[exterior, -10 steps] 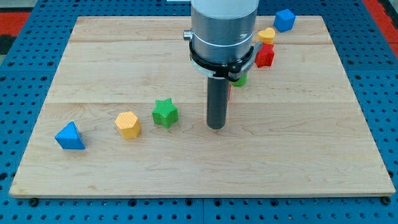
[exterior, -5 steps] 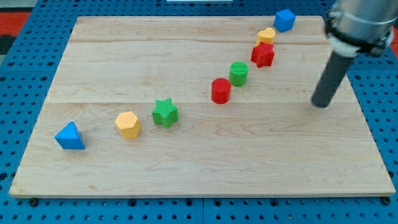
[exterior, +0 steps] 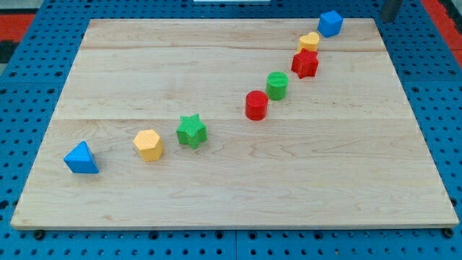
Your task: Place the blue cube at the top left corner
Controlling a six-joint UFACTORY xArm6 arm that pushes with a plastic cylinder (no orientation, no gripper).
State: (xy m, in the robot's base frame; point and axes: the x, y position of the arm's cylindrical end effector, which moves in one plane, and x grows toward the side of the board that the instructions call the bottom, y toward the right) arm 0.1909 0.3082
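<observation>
Approach is the step in hand: blue cube sits untouched near the board's one-o'clock corner. My tip barely shows at its three o'clock, grasping nothing. Next, a short push toward nine o'clock.

A dark rod is cut off by the view's top edge near the right corner; whether its visible end is my tip cannot be told.

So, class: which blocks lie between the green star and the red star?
In the camera view, between the green star and red star lie the red cylinder and green cylinder.
</observation>
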